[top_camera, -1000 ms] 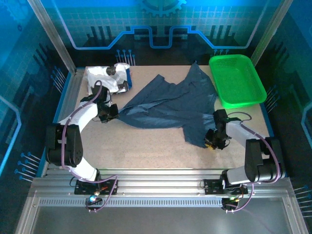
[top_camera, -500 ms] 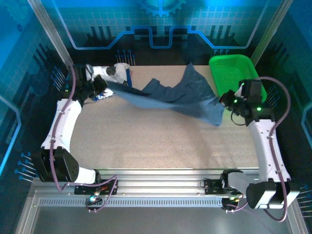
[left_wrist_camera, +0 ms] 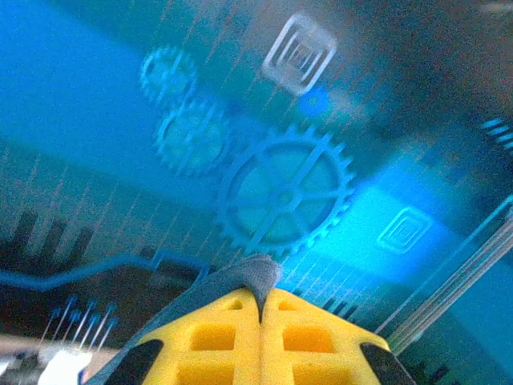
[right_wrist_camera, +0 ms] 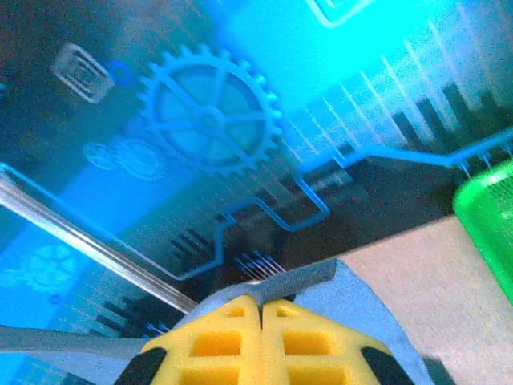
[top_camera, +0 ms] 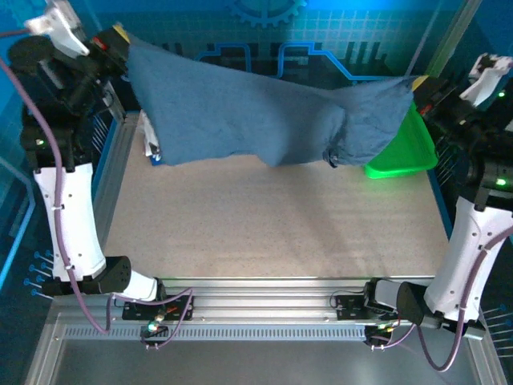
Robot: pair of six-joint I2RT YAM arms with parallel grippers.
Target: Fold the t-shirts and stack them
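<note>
Top external view: we hold the slate-blue t-shirt (top_camera: 240,112) stretched in the air, reaching from above the green mesh basket (top_camera: 405,156) far out to its left.
Our right pincer (top_camera: 417,87) pinches the shirt corner over the basket, and our left pincer (top_camera: 119,42) is pressed together on the corner farthest from it. The white printed t-shirt (top_camera: 149,135) lies on the bench (top_camera: 272,233), well left of the basket.

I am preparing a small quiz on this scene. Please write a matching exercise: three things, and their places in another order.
Things:
1 blue t-shirt
2 white t-shirt
3 green basket

Places:
A back right of the table
B in the air, between left gripper and right gripper
C back left of the table

Pairs: 1-B; 2-C; 3-A
</note>
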